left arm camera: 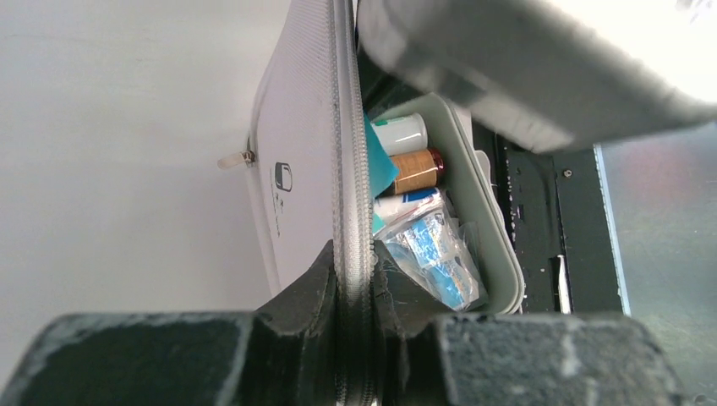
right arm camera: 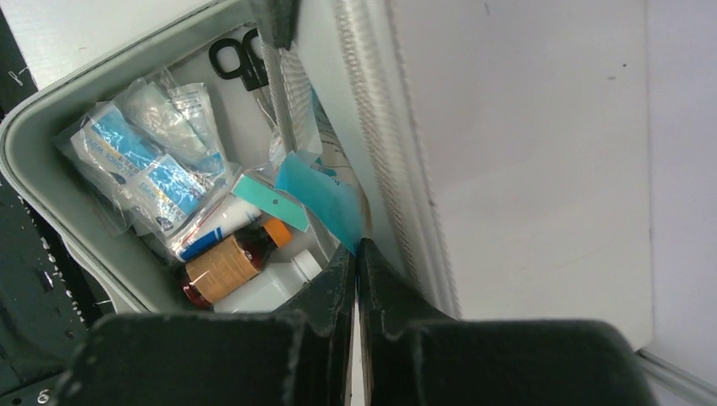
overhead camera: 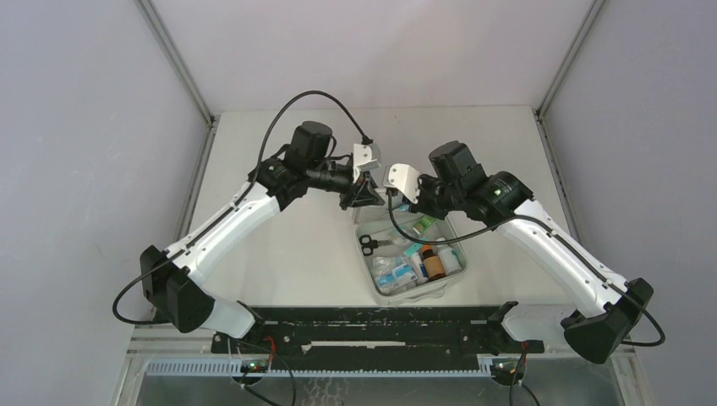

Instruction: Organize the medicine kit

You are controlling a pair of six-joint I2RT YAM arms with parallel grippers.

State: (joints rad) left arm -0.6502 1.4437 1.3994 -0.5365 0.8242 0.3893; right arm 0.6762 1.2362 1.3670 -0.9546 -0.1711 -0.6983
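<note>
The medicine kit point(overhead camera: 451, 275) lies open near the table's middle, with its white lid point(left arm camera: 296, 127) standing upright. My left gripper point(left arm camera: 355, 271) is shut on the lid's zip edge and shows in the top view point(overhead camera: 365, 196) too. My right gripper point(right arm camera: 358, 249) is shut at the lid's point(right arm camera: 507, 127) inner side with a thin teal piece between the fingertips; in the top view point(overhead camera: 399, 201) it is at the kit's far edge. Inside lie scissors point(right arm camera: 237, 61), a brown bottle point(right arm camera: 224, 266), a white bottle point(left arm camera: 399, 134), blue-and-white packets point(right arm camera: 144, 169) and a teal packet point(right arm camera: 325, 199).
A black rail point(overhead camera: 372, 330) runs along the table's near edge, just in front of the kit. Grey walls close the table in at the left, right and back. Both arms reach over the table towards the kit's far side.
</note>
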